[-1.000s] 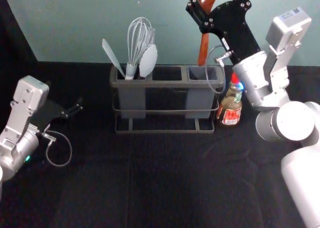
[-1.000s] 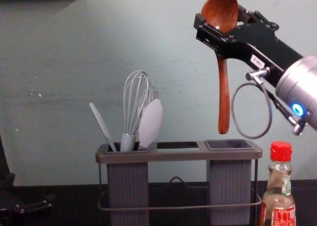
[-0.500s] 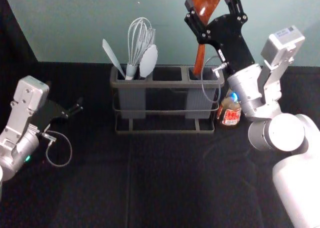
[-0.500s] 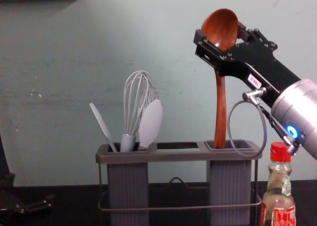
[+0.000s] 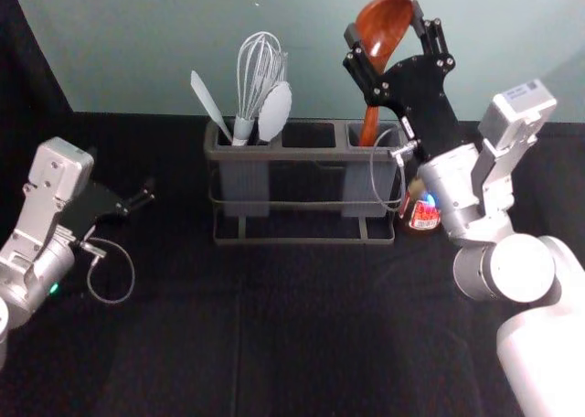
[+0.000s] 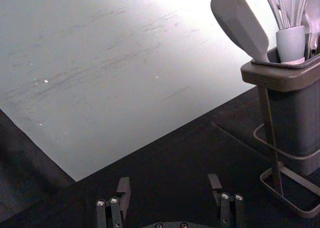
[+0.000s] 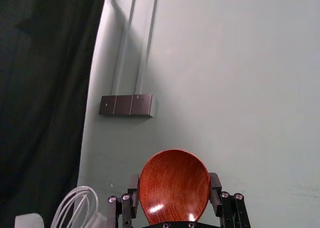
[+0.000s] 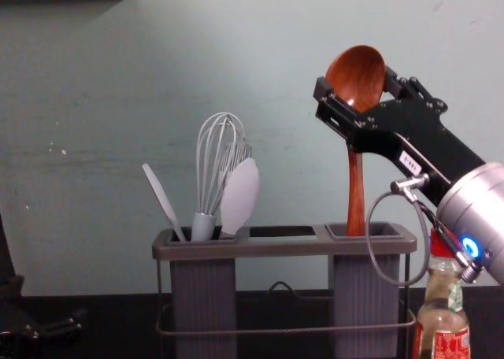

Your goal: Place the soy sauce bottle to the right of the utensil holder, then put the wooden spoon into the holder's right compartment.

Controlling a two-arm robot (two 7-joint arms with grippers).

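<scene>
Update: wooden spoon (image 8: 356, 186) is now sitting lower than 0.5 s ago, handle dipping further into the right comp. (image 8: 366, 308) of the utensil holder (image 8: 283, 249); 1 s ago its tip was hanging above the rim. R pincer (image 8: 356, 80) is pinching the bowl by its sides, bowl up, handle near-vert. So insertion's under way, IMO nearly done; next it's needing a bit more lowering, then a release w/o dragging the bowl. Can't tell if handle is touching bottom. Soy sauce bottle (image 8: 445, 334) is standing upright just R of holder, near tabletop's (image 5: 302, 344) far edge, so step 1's looking OK. Holder's also standing by the far edge. L pincer (image 6: 169, 178) is idling spread near the tabletop's L edge. Other stuff: whisk (image 8: 203, 227), narrow spatula (image 8: 161, 201) and wide spatula (image 8: 239, 198) are leaning in holder's L comp., prob. staying out of the way. Main obstacle: R wrist's cable loop (image 8: 378, 253) is hanging in front of holder's R end, and wrist hardware is overlapping the bottle cap in chest view; can't tell re contact. Wrist could be snagging rim or tipping bottle on the way out, so straight up first, FWIW.
</scene>
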